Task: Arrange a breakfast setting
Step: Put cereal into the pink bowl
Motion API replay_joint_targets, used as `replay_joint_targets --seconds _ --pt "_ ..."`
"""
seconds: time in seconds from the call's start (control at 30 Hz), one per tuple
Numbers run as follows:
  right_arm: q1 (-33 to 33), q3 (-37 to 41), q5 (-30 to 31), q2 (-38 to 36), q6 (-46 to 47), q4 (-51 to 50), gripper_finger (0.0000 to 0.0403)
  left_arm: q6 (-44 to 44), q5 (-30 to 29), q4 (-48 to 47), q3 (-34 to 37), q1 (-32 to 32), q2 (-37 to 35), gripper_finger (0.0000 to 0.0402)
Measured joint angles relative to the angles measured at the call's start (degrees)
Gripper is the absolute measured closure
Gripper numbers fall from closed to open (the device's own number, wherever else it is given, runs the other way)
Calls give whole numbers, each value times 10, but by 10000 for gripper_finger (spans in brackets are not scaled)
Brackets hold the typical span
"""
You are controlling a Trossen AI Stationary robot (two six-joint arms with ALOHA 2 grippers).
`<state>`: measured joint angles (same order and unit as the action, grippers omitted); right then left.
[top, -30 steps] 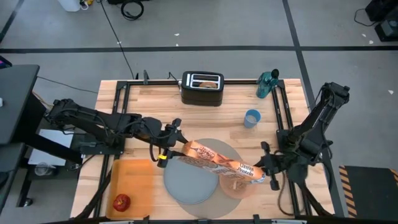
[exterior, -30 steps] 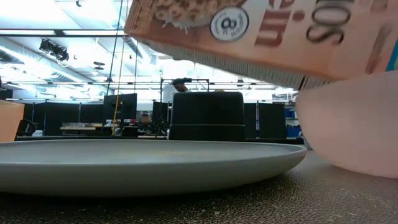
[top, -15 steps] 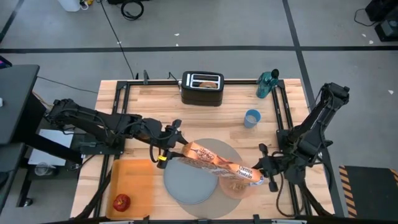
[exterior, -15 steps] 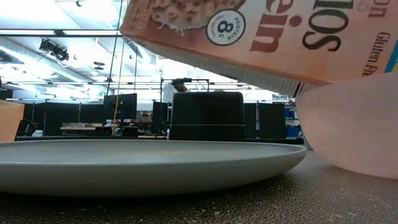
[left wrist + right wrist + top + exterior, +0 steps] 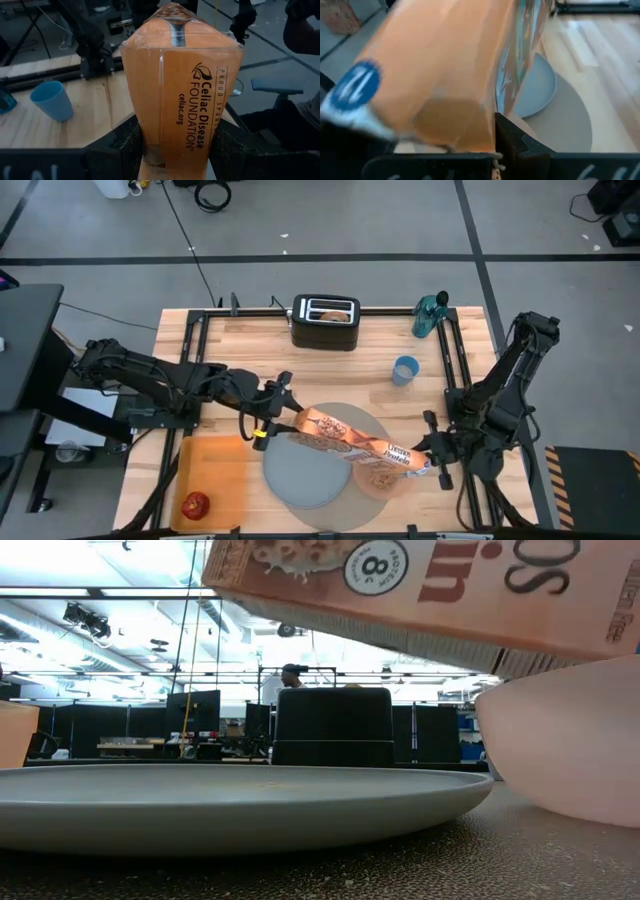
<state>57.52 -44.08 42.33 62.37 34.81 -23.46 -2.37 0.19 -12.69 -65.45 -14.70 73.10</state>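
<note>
The left gripper (image 5: 272, 423) is clamped on the bottom end of an orange cereal box (image 5: 350, 442), its fingers (image 5: 122, 150) spread to the thickness of the carton and pressing both broad faces. The right gripper (image 5: 432, 461) is pinched tight at the box's other end, at the flap, so the carton hangs between the two arms.

The box lies almost flat, long axis running across the table from the left arm toward the right, and slanting down: its far end dips over the translucent pink bowl (image 5: 385, 477), which already has cereal in it. From table height the carton (image 5: 420, 590) passes over the bowl's rim (image 5: 570, 740).

The bowl sits on the right part of the large round grey mat (image 5: 372, 420), just beside the smaller grey plate (image 5: 305, 477). The red apple (image 5: 195, 504) rests on the flat orange tray (image 5: 215, 470). At the back stand a black toaster (image 5: 325, 322), a blue cup (image 5: 405, 370) and a teal bottle (image 5: 430, 315).
</note>
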Motion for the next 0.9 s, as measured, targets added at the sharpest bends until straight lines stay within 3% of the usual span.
replay_joint_targets --seconds 0.1,0.23,0.43,0.6,0.9 --pt "-13 -1 -47 2 25 -24 392 -2 -1 -5 1 0 2 209" --pt "4 -19 -2 -13 -3 -33 392 -3 2 8 0 3 -1 209" --pt "-17 -2 -60 7 23 -21 392 -6 5 -2 1 0 2 209" --pt "0 -26 0 -8 -17 -37 392 -11 6 17 0 2 -1 209" --pt "0 -27 6 -1 8 -34 392 -64 6 86 0 -5 0 210"
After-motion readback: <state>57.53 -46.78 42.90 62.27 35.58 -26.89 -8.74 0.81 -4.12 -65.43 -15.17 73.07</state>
